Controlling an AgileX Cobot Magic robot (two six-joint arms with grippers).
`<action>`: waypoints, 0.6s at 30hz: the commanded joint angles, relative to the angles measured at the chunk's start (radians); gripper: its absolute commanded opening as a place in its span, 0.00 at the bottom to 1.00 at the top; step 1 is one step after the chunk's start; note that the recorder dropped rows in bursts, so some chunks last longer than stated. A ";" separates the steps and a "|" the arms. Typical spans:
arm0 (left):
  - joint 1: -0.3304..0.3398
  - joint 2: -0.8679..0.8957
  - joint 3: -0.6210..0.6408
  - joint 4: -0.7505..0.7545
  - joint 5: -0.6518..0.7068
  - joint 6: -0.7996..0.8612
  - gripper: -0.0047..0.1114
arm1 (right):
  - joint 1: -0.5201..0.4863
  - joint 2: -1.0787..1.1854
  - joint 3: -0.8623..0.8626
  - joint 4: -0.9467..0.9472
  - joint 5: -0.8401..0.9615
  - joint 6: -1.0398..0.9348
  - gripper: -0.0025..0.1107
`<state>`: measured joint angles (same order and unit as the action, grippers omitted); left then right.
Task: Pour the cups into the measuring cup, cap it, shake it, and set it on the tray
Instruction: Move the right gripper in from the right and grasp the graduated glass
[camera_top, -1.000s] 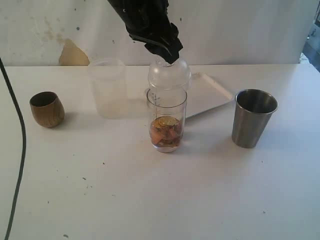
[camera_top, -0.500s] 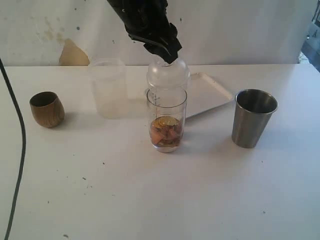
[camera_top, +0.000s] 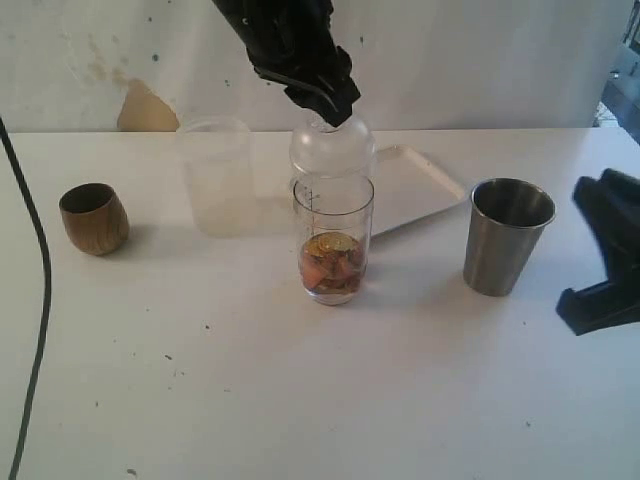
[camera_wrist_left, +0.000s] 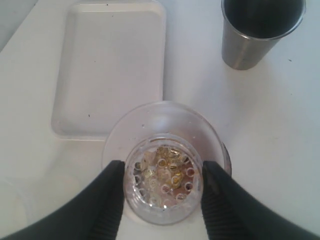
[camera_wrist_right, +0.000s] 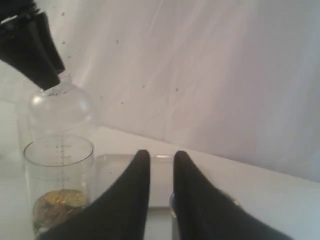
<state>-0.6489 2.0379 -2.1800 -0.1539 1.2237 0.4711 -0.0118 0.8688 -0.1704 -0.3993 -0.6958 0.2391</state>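
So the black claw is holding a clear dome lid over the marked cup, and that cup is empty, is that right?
Not quite: the measuring cup is not empty. The exterior view shows gold and brown pieces lying in its bottom. The left gripper does hold the clear dome lid over it.

Right tool (camera_top: 600, 250) partly past the exterior view's edge; steel tumbler (camera_wrist_right: 230, 201) mostly behind its fingers (camera_wrist_right: 135, 200), wrist view.

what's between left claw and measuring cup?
The clear domed cap, held by the left claw directly above the measuring cup rim. Exterior view shows it.
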 joint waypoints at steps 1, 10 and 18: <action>0.001 -0.015 -0.008 0.008 -0.003 -0.007 0.04 | 0.012 0.201 -0.008 -0.024 -0.136 0.044 0.42; 0.001 -0.015 -0.008 0.010 -0.003 -0.011 0.04 | 0.052 0.582 -0.058 -0.119 -0.489 0.079 0.81; 0.001 -0.015 -0.008 0.012 -0.003 -0.011 0.04 | 0.113 0.805 -0.177 -0.185 -0.525 0.042 0.81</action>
<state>-0.6489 2.0379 -2.1800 -0.1453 1.2237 0.4685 0.0830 1.6245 -0.3105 -0.5697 -1.1824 0.3115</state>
